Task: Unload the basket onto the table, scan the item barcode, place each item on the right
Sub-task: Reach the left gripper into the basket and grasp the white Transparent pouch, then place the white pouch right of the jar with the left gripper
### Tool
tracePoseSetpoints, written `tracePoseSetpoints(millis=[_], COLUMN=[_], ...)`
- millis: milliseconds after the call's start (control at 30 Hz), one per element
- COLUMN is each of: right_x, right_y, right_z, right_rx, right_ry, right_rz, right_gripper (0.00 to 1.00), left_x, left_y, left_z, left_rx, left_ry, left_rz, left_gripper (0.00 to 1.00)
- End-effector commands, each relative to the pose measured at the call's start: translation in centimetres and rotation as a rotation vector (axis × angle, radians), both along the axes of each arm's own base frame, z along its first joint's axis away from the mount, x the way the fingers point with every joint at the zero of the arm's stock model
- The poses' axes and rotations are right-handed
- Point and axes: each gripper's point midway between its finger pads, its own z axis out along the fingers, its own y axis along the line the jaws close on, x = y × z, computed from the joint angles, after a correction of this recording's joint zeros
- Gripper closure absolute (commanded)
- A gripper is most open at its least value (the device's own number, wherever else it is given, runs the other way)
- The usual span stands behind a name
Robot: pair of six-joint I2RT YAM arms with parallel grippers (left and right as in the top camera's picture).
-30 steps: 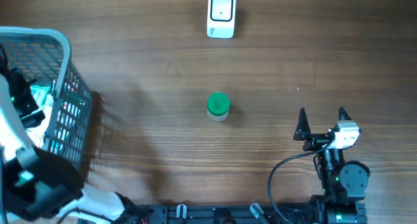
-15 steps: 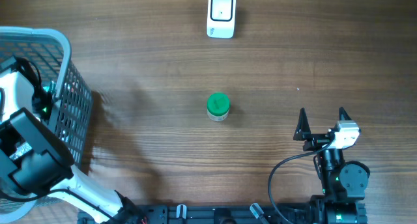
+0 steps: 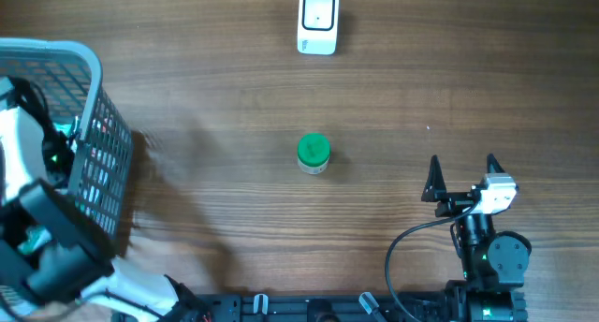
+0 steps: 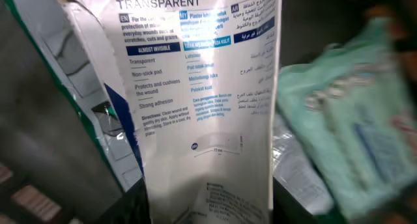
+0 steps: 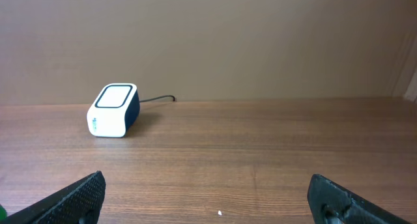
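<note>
While the left arm (image 3: 42, 242) reaches into the basket (image 3: 94, 79) at far left of the overhead view, its wrist cam is filled by a white plaster pack (image 4: 202, 107) marked "TRANSPARENT", w/ a blurred teal pack (image 4: 352, 120) at right. The left gripper can't be made out around the pack, so no telling how its jaws stand. Right gripper (image 3: 462, 175) rests at lower right, jaws wide, holding nothing. Scanner (image 3: 317, 22) sits top ctr; green-lidded jar (image 3: 313, 153) stands mid-table (image 3: 234, 97).
</note>
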Motion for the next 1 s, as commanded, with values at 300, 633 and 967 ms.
tracePoseSetpoints(millis=[300, 633, 967], right_x=[0.0, 0.0, 0.0], right_y=[-0.1, -0.1, -0.1], right_z=[0.2, 0.2, 0.2], right_rx=[-0.009, -0.009, -0.009], right_ry=[-0.009, -0.009, -0.009], right_rz=[-0.008, -0.008, -0.008], right_gripper=[0.0, 0.0, 0.0], left_x=[-6.1, -1.0, 2.1], left_y=[-12.6, -32.7, -57.4], left_z=[28.6, 19.6, 2.6], left_rx=[0.383, -0.163, 0.059], left_ry=[-0.891, -0.608, -0.249], left_rz=[-0.44, -1.32, -2.394], left_gripper=[0.55, 0.54, 0.5])
